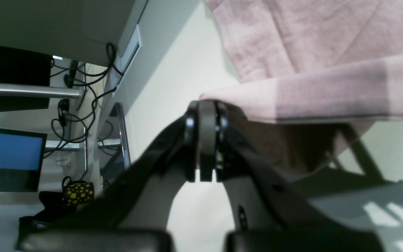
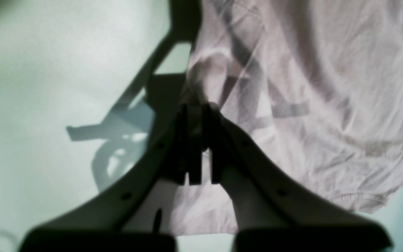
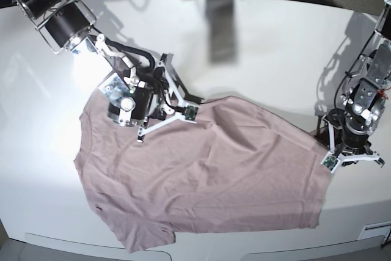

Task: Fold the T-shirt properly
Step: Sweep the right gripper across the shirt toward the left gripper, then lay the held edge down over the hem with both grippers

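The dusty pink T-shirt lies spread and creased across the white table, collar end to the left in the base view. My right gripper stands at its upper left shoulder. In the right wrist view that gripper is shut, with fabric bunched up at its tips. My left gripper is at the shirt's right-hand corner. In the left wrist view it is shut on a raised band of the shirt's edge.
The table's front edge runs just below the shirt's lower side. Beyond the table, the left wrist view shows cables, a lit monitor and a black mug with yellow dots.
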Robot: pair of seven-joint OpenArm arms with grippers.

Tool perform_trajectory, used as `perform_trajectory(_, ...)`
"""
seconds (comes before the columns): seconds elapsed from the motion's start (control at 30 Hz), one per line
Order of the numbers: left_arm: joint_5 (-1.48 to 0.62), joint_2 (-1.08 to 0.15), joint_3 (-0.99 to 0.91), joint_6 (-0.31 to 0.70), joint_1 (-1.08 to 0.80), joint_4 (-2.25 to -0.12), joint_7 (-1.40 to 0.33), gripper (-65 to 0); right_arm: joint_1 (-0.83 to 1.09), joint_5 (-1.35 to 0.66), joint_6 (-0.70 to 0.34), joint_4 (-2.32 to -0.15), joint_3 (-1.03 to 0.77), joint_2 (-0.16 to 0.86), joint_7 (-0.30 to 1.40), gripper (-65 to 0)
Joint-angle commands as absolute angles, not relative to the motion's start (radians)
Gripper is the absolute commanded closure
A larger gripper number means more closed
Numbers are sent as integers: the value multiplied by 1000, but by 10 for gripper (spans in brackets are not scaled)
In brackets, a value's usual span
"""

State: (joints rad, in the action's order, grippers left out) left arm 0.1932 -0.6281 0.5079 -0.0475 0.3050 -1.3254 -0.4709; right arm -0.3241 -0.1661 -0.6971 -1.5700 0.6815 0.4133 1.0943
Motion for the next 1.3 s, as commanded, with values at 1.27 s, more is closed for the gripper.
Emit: perform_trajectory(1.27, 207, -643, 498, -63, 391, -1336, -359, 0, -655, 49, -654, -1438, 621, 418, 832, 0)
